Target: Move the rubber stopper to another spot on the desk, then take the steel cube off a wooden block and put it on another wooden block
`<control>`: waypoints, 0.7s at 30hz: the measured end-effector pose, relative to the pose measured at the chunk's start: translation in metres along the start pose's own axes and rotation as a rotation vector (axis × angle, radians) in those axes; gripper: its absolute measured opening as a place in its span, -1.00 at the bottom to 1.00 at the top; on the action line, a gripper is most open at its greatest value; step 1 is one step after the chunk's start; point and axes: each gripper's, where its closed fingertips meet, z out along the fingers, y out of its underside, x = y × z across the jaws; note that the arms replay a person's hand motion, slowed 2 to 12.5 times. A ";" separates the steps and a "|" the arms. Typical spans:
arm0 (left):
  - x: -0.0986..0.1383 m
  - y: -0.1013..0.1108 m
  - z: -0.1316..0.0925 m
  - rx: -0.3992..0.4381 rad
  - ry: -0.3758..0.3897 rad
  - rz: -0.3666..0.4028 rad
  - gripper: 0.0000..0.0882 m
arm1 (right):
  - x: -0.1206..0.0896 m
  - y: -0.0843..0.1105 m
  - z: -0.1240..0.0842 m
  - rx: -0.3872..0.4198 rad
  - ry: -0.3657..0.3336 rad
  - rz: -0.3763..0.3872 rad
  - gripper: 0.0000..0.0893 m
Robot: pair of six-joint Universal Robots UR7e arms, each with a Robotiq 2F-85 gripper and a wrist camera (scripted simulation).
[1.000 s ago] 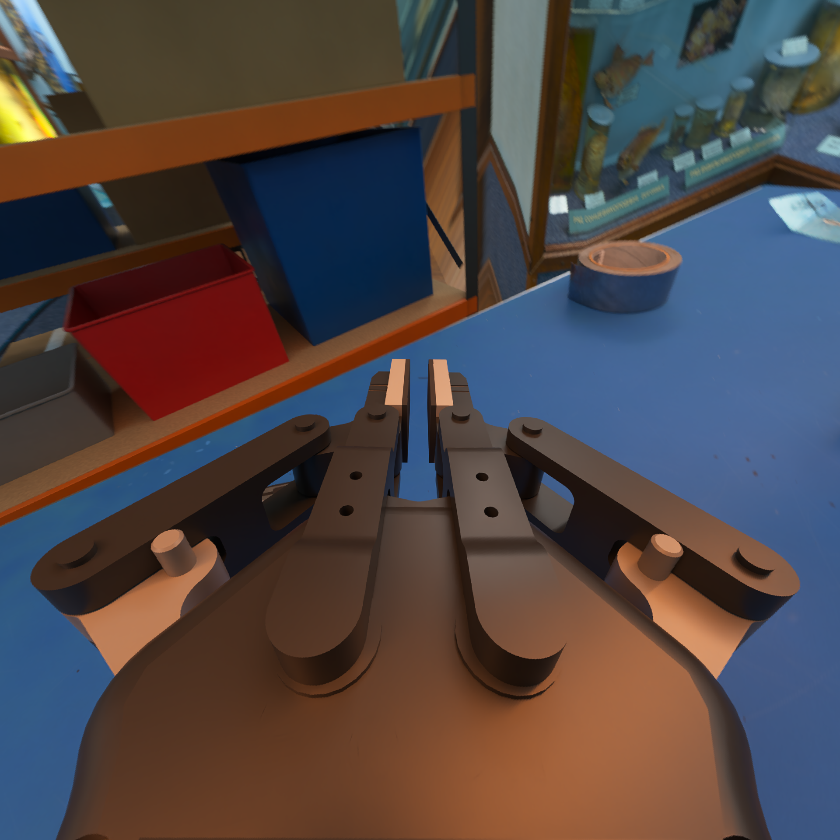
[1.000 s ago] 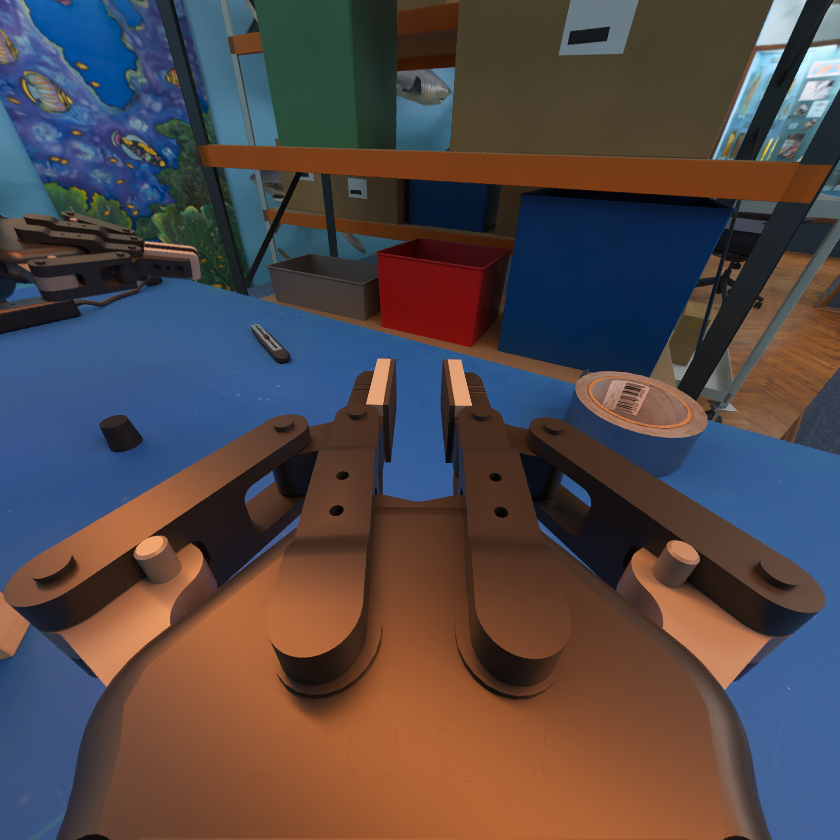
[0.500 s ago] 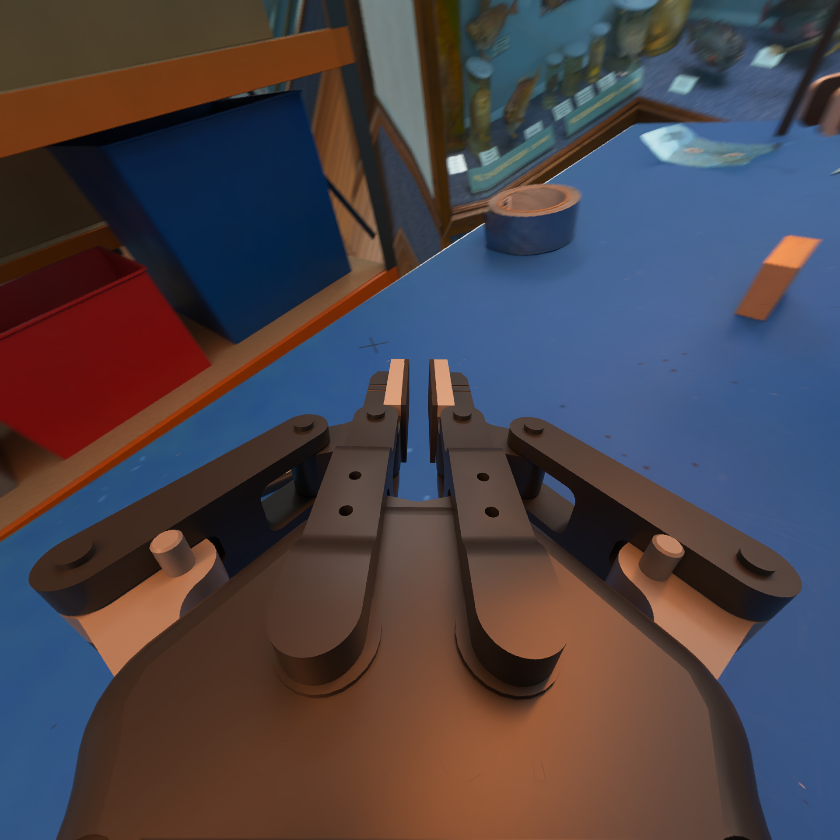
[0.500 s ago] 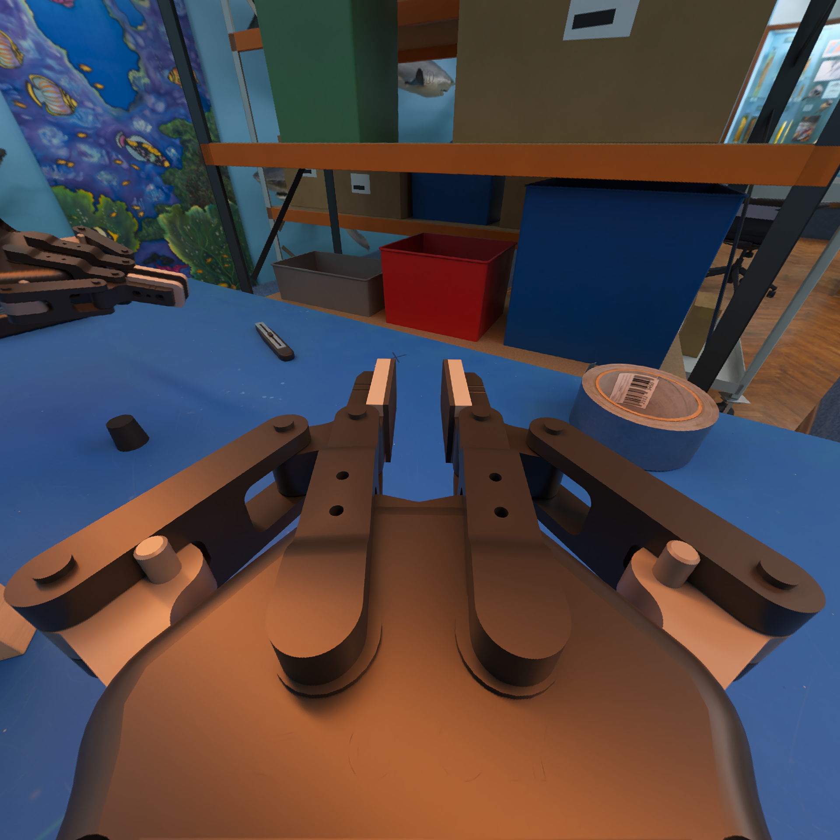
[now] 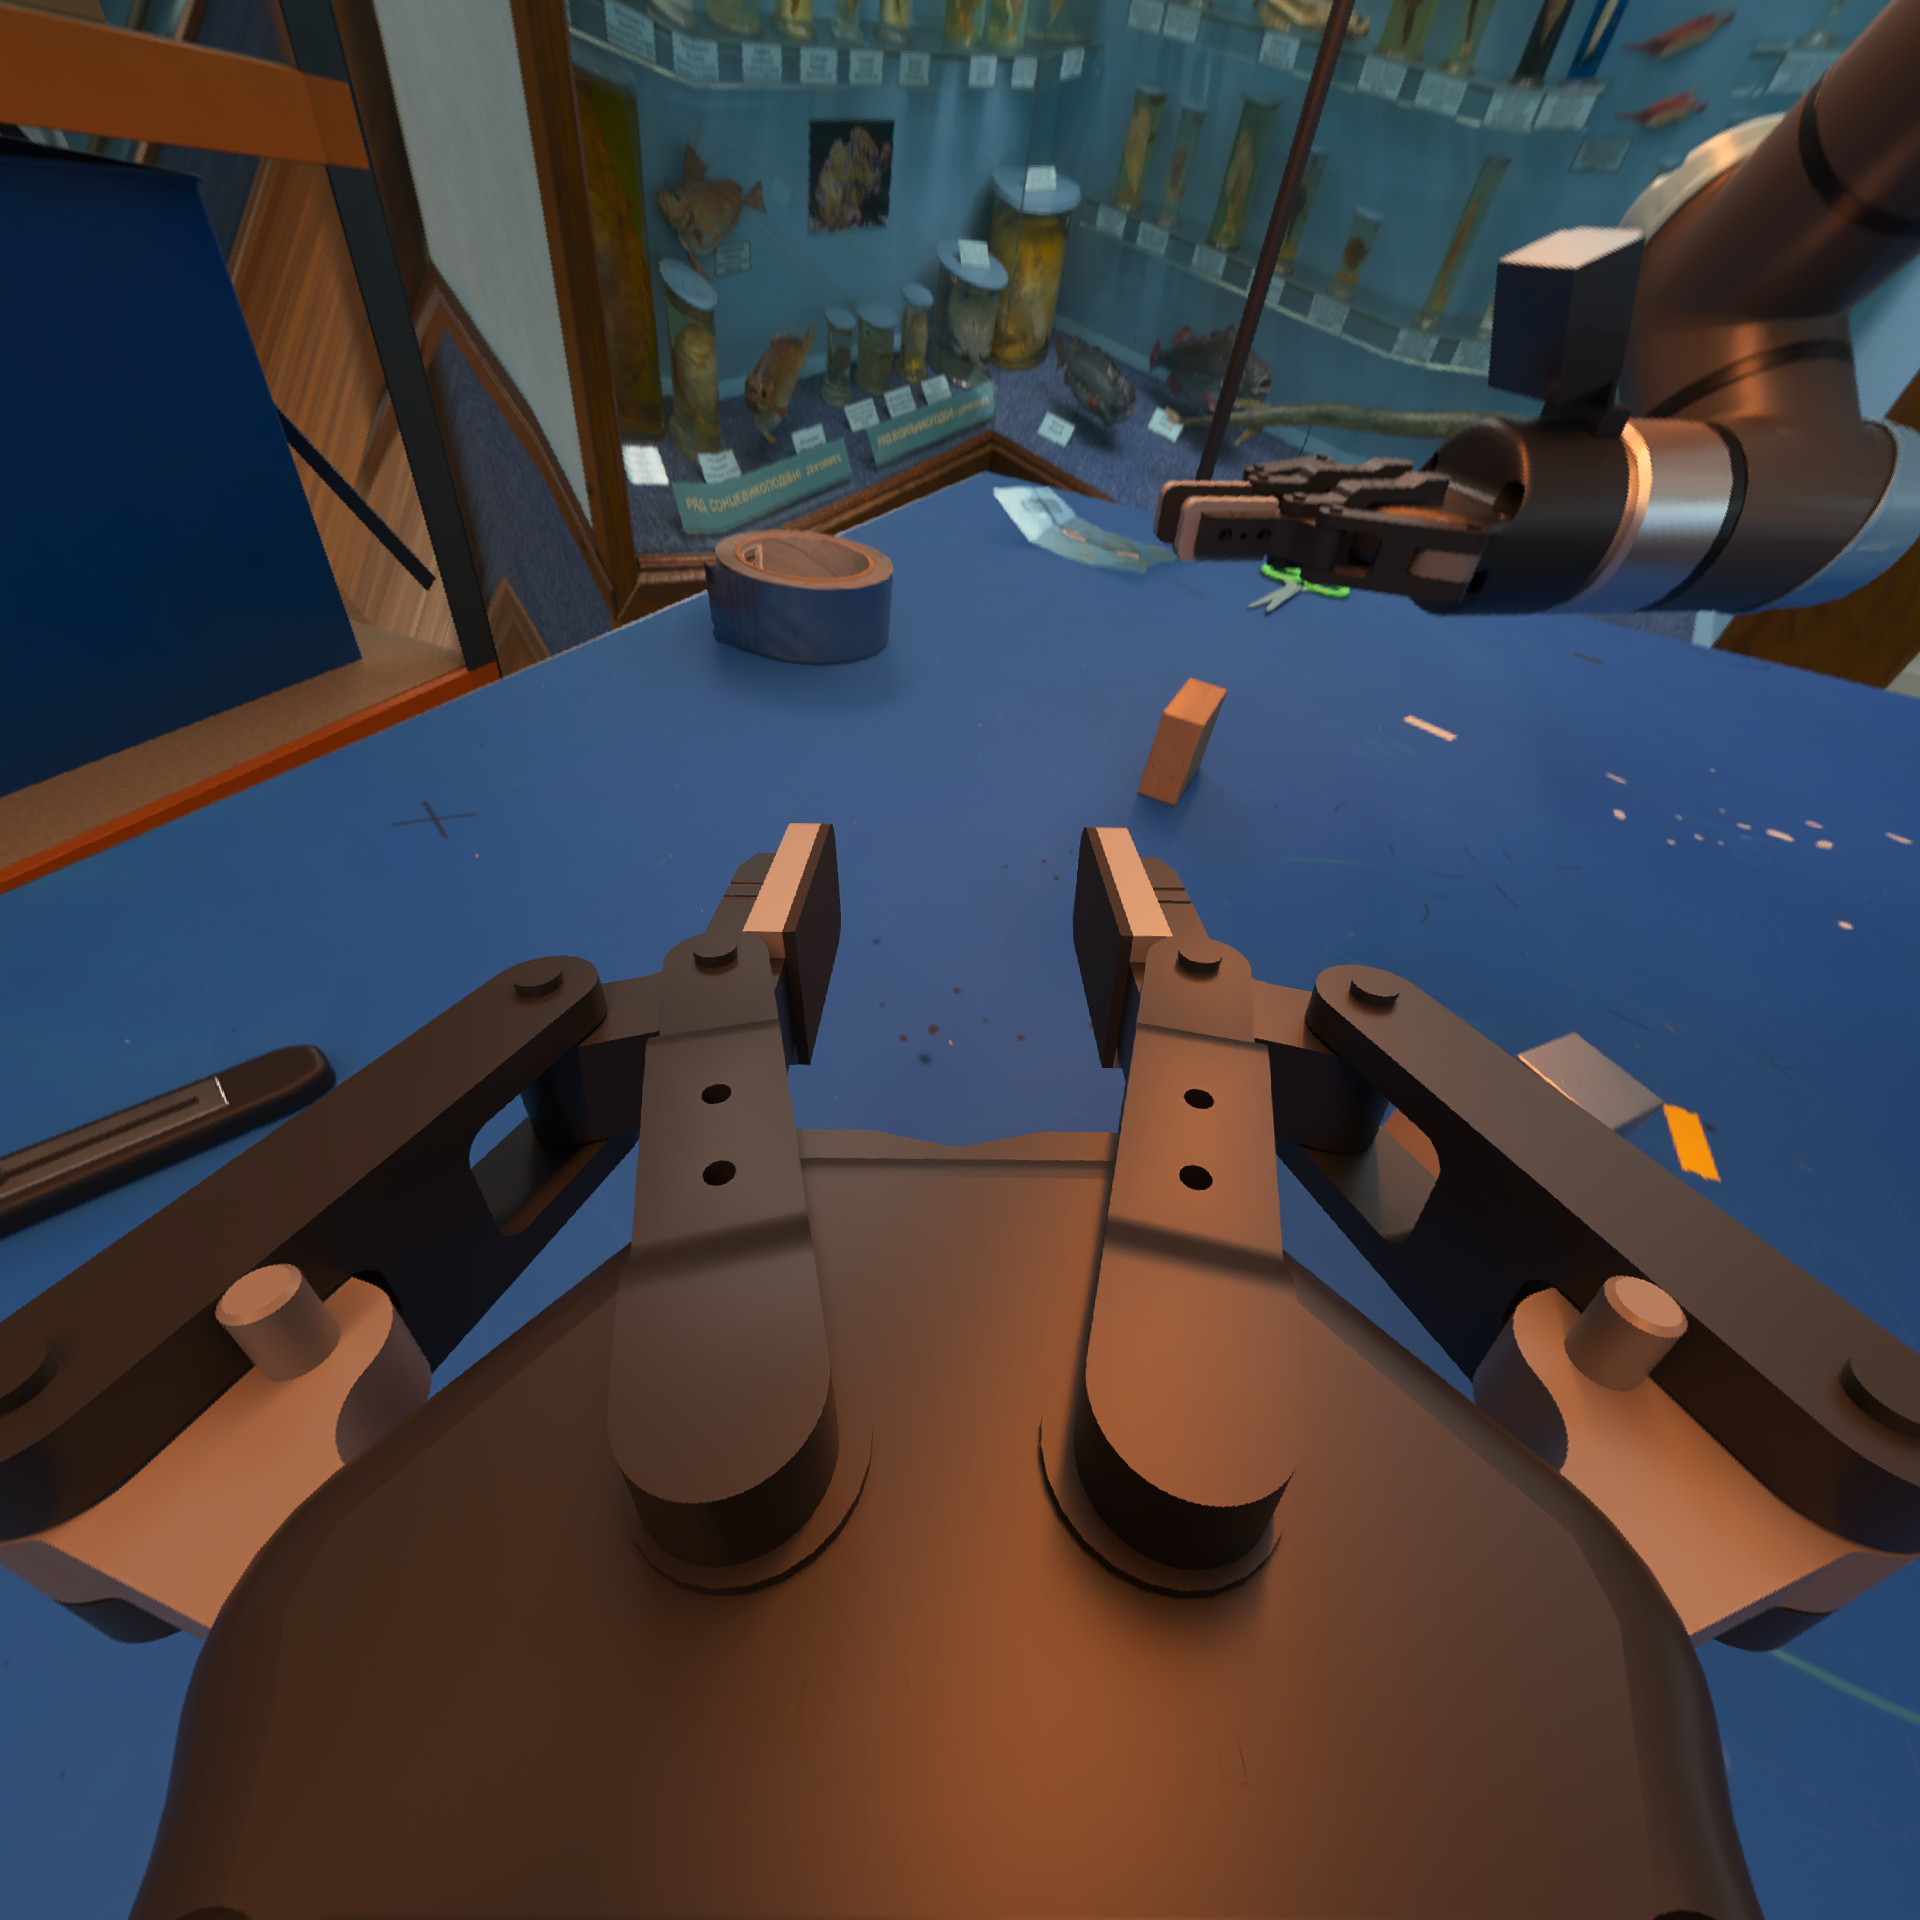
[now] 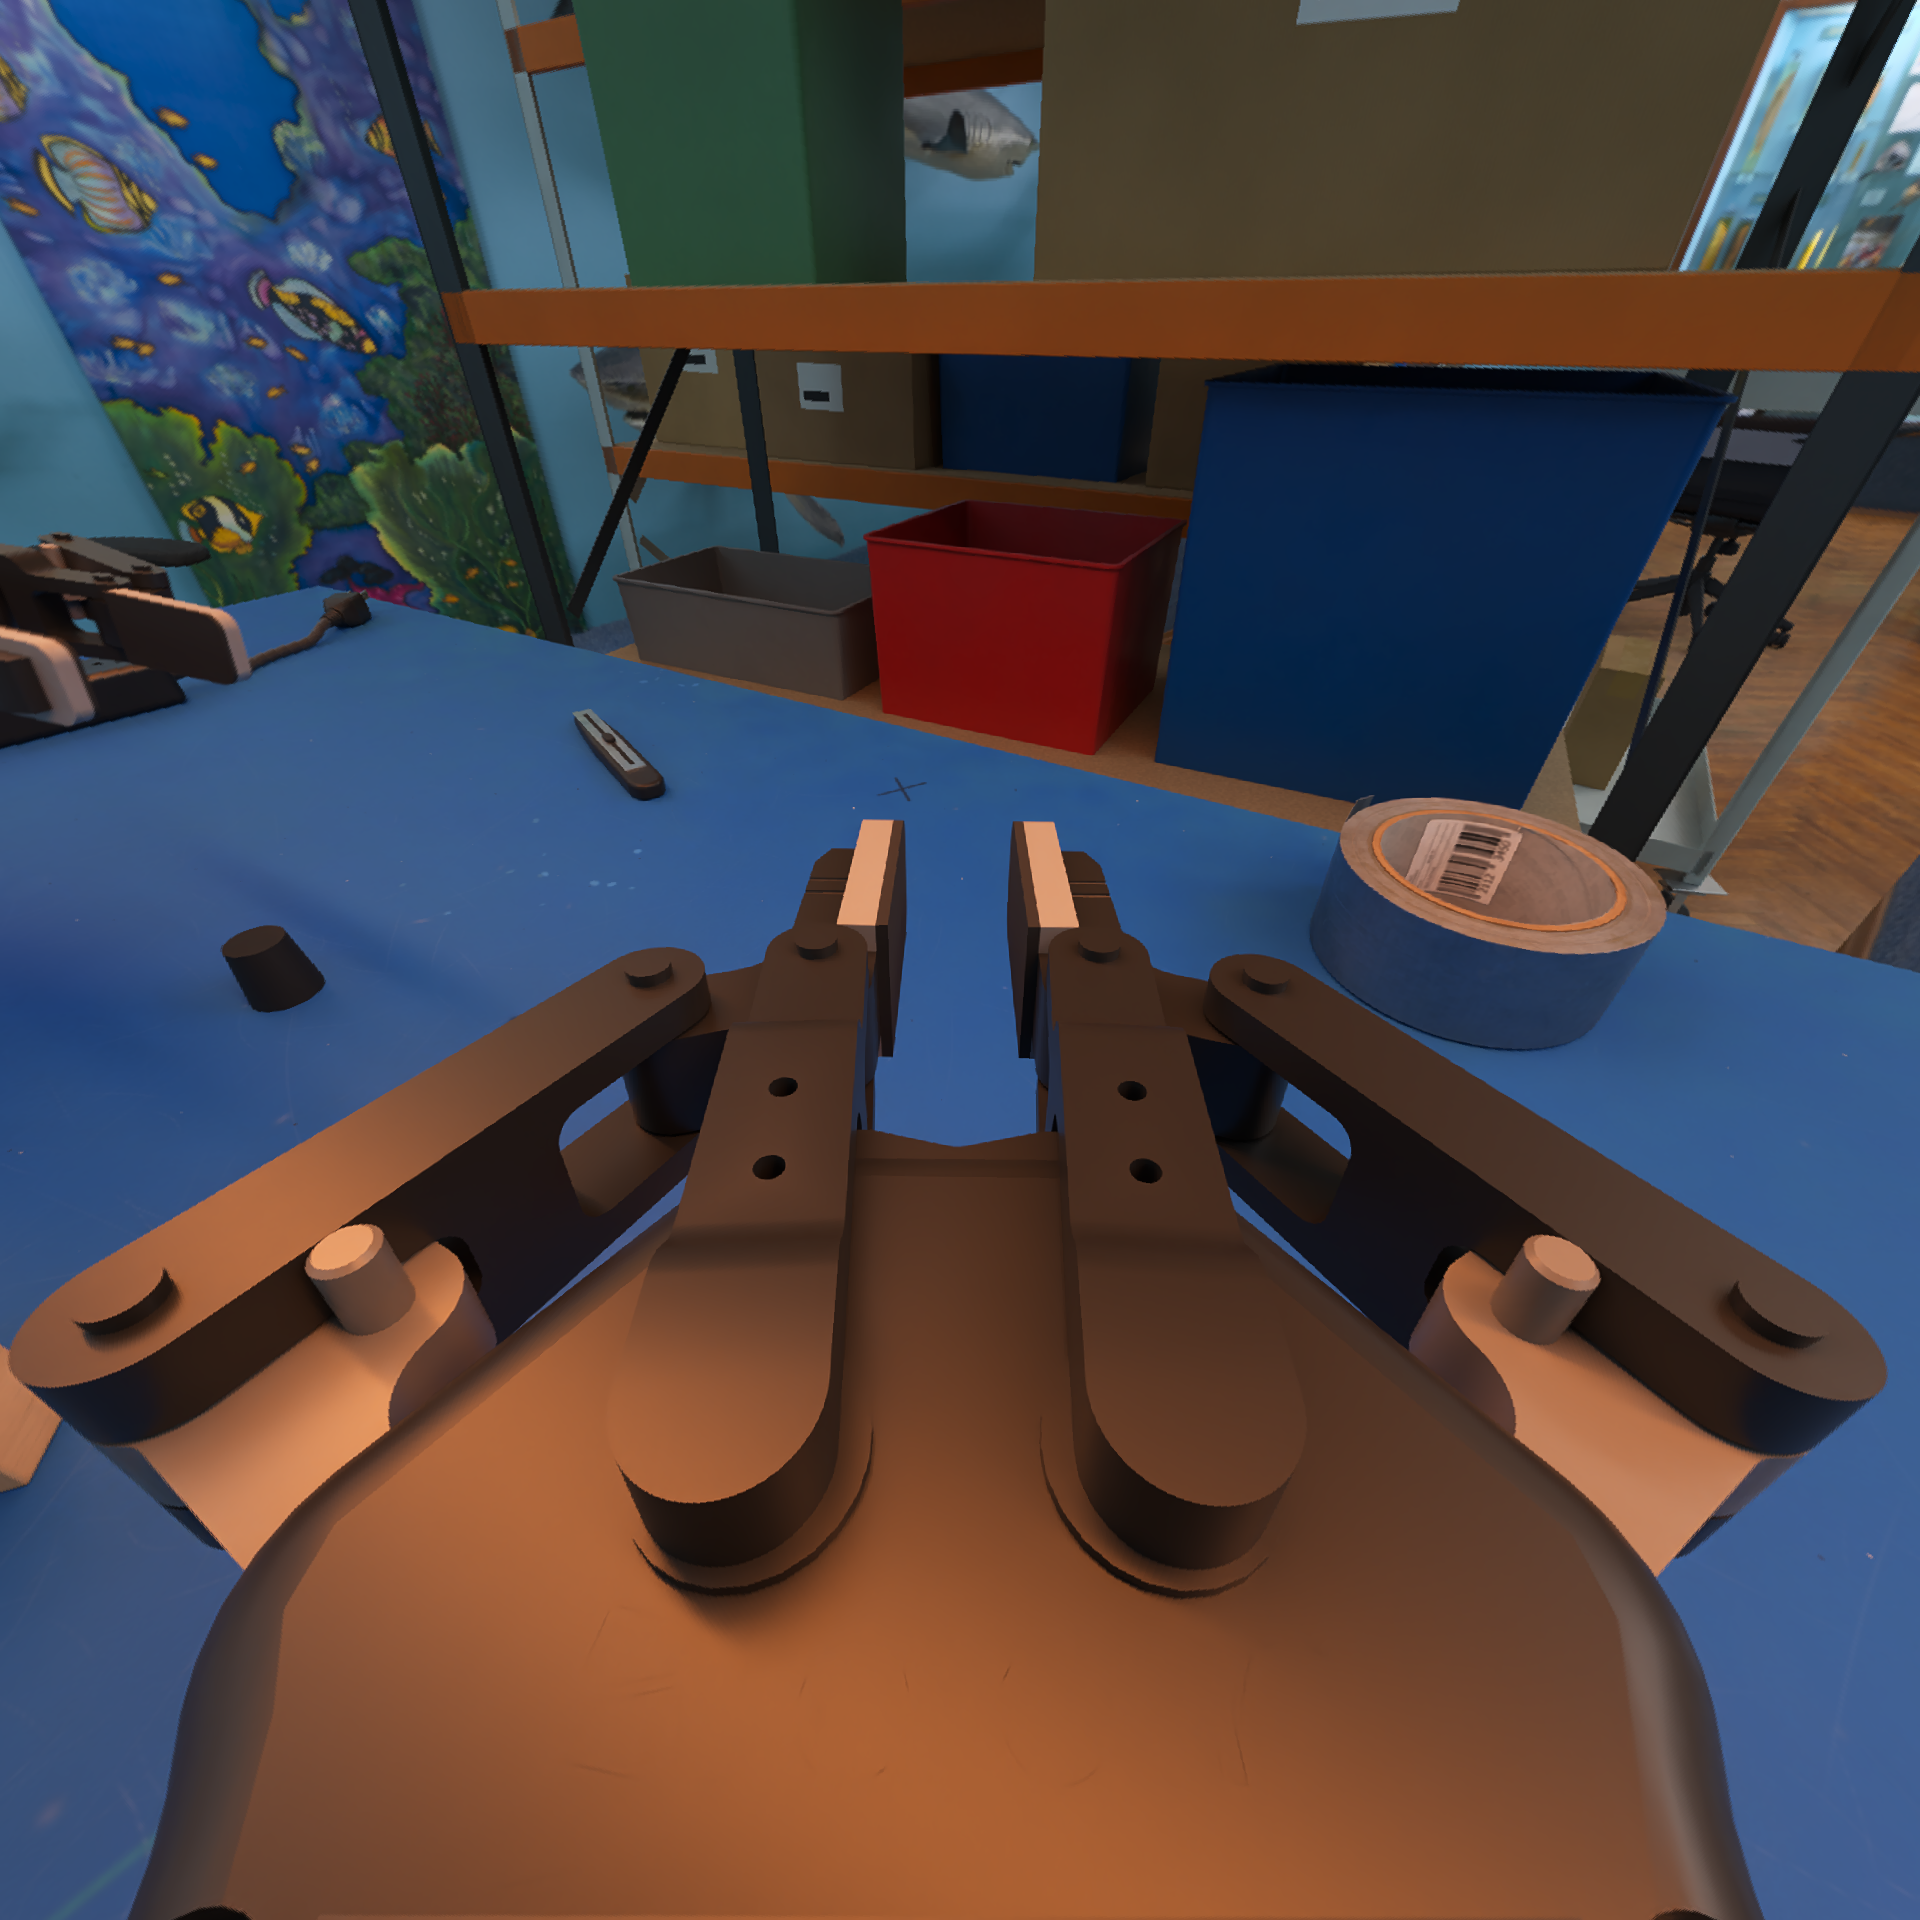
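The black rubber stopper (image 6: 272, 968) stands on the blue desk (image 6: 436, 831), to the left of my right gripper (image 6: 958, 883). That gripper's jaws stand a narrow gap apart with nothing between them. My left gripper (image 5: 956, 904) is open and empty above the desk. It also shows at the far left of the right wrist view (image 6: 125, 634). A wooden block (image 5: 1179, 740) stands ahead of it. A grey steel cube (image 5: 1584, 1081) peeks out behind its right linkage, with an orange sliver (image 5: 1691, 1143) beside it. What the cube rests on is hidden.
A blue tape roll (image 5: 800, 597) sits near the desk's far edge, and a utility knife (image 5: 156, 1127) lies at the left. Green scissors (image 5: 1299, 592) and a paper (image 5: 1060, 520) lie under the right gripper (image 5: 1320, 525). Red (image 6: 1023, 623), grey (image 6: 753, 618) and blue (image 6: 1434, 582) bins stand on shelves behind.
My left gripper has swung right, so the block, cube and right arm came into its view, and its jaws have opened. The right gripper has barely moved and keeps its gap.
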 end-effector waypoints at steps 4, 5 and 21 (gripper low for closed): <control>0.005 0.013 -0.004 -0.065 -0.045 0.038 -0.06 | 0.001 0.002 0.001 -0.005 -0.004 0.015 -0.60; 0.005 0.016 -0.004 -0.086 -0.064 0.053 -0.05 | 0.001 0.002 0.001 -0.004 -0.006 0.019 -0.60; -0.003 0.063 -0.011 -0.288 -0.216 0.094 0.33 | -0.002 -0.004 -0.001 0.030 -0.024 0.052 -0.60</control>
